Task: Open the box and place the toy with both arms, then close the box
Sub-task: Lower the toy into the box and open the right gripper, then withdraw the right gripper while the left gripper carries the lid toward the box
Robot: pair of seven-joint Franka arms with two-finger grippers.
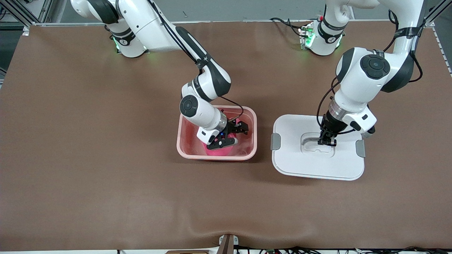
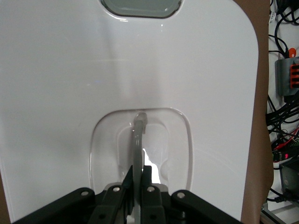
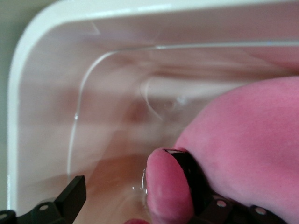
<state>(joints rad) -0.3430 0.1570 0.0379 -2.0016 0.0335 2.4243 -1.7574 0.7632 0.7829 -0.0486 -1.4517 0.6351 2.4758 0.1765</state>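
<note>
The pink box [image 1: 252, 120] stands open in the middle of the table. The pink toy [image 1: 217, 152] lies inside it, at the side nearer the front camera. My right gripper [image 1: 233, 135] is down in the box just above the toy, open. In the right wrist view the toy [image 3: 247, 149] rests against one finger, and the gripper [image 3: 128, 172] has a wide gap over the box floor. The white lid [image 1: 303, 165] is held up above the table beside the box, toward the left arm's end. My left gripper [image 1: 326, 142] is shut on the lid's centre handle [image 2: 137, 140].
Grey clips [image 1: 275, 141] [image 1: 360, 148] stick out at the lid's two short ends. The brown table cover [image 1: 106, 158] is bare around the box and lid. Cables and a grey-orange device [image 2: 287, 74] lie past the table edge in the left wrist view.
</note>
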